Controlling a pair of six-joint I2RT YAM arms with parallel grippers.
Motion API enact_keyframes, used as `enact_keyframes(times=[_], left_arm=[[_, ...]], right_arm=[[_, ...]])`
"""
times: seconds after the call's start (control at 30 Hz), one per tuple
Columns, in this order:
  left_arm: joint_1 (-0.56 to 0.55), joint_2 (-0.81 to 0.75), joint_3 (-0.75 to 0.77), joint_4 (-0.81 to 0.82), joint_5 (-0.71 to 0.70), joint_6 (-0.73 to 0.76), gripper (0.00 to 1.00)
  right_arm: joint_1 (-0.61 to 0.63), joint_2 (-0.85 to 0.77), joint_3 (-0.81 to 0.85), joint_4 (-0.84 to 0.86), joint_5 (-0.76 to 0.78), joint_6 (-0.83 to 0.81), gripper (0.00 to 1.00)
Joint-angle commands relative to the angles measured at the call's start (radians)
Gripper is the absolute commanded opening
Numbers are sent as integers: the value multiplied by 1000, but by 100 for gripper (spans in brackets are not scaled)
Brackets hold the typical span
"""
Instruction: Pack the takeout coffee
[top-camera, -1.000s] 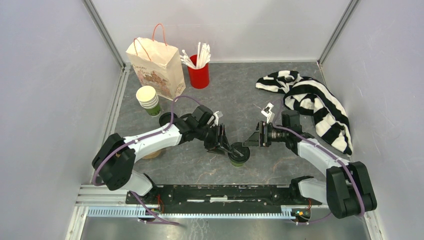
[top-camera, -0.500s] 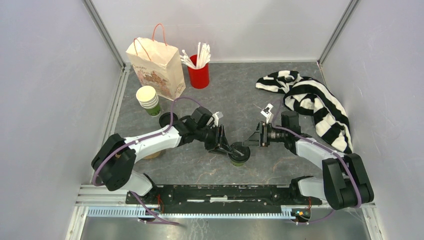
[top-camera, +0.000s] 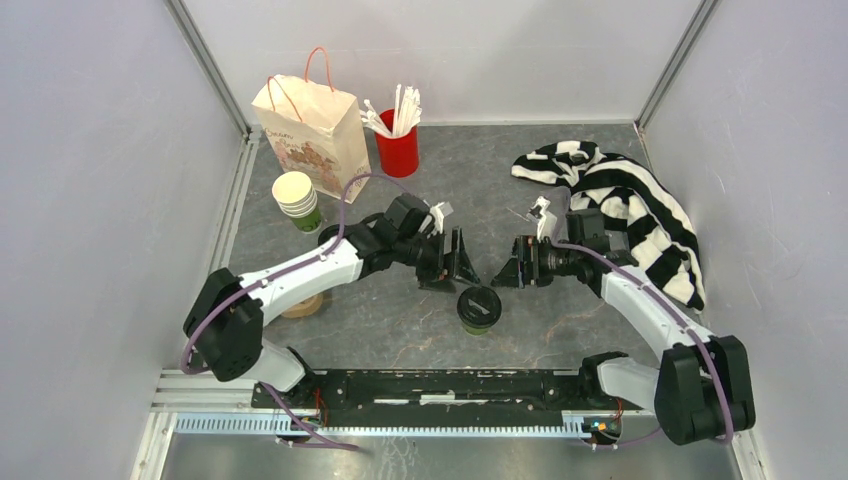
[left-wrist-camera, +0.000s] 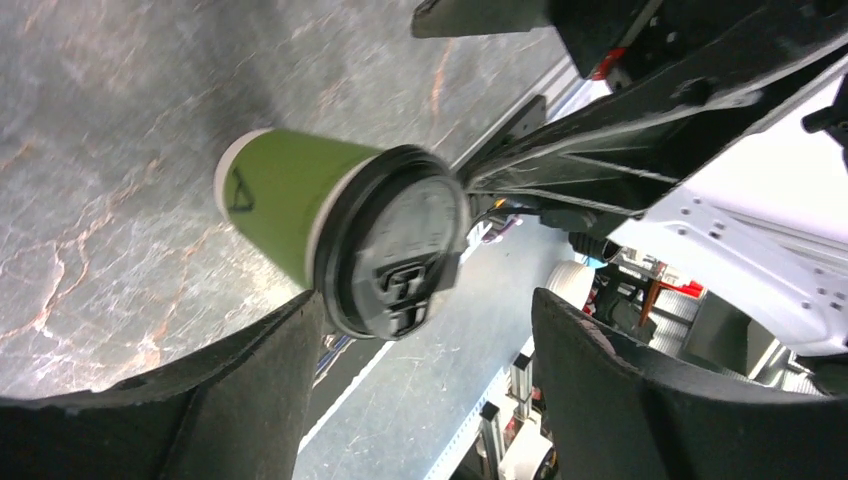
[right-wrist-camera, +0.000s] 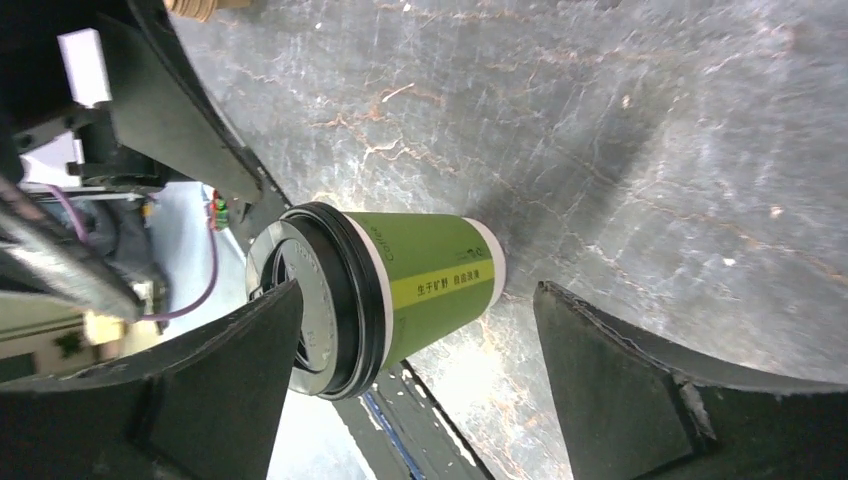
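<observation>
One takeout coffee (top-camera: 479, 308), a green paper cup with a black lid, stands upright on the grey table between the two arms. My left gripper (top-camera: 455, 270) hovers just behind and left of it, open and empty. My right gripper (top-camera: 508, 273) hovers behind and right of it, also open and empty. In the left wrist view the cup (left-wrist-camera: 290, 205) sits beyond the spread gripper (left-wrist-camera: 425, 305), near the left finger. In the right wrist view the cup (right-wrist-camera: 430, 275) lies beyond the wide gripper (right-wrist-camera: 418, 292). Loose black lids show partly behind the left arm.
A paper bag with red handles (top-camera: 310, 135) stands at the back left, a red cup of white sticks (top-camera: 398, 150) beside it. A stack of lidless green cups (top-camera: 297, 200) stands in front of the bag. A striped cloth (top-camera: 625, 205) lies at the right. A brown disc (top-camera: 303, 307) lies under the left arm.
Both grippers have drawn back from the lidded cup's top and opened wider. The cup stays standing in the same spot.
</observation>
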Motion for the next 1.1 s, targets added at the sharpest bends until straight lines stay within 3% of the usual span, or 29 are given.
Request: enact_keyframes(times=[0.0, 0.1, 0.23, 0.4, 0.7, 1.07], left_arm=[[-3, -19, 133, -104, -51, 40, 84], [-2, -46, 197, -206, -126, 85, 86], [-1, -129, 253, -298, -281, 113, 87], [1, -274, 258, -303, -459, 93, 91], [2, -422, 237, -304, -621, 77, 92], [2, -485, 198, -311, -645, 49, 93]], right_arm=[[14, -66, 143, -258, 142, -131, 96], [57, -94, 212, -342, 216, -163, 98], [209, -94, 307, -445, 387, -161, 98], [388, -64, 449, -554, 606, -140, 98], [723, 92, 593, -642, 892, -81, 98], [807, 149, 580, -629, 962, -83, 98]])
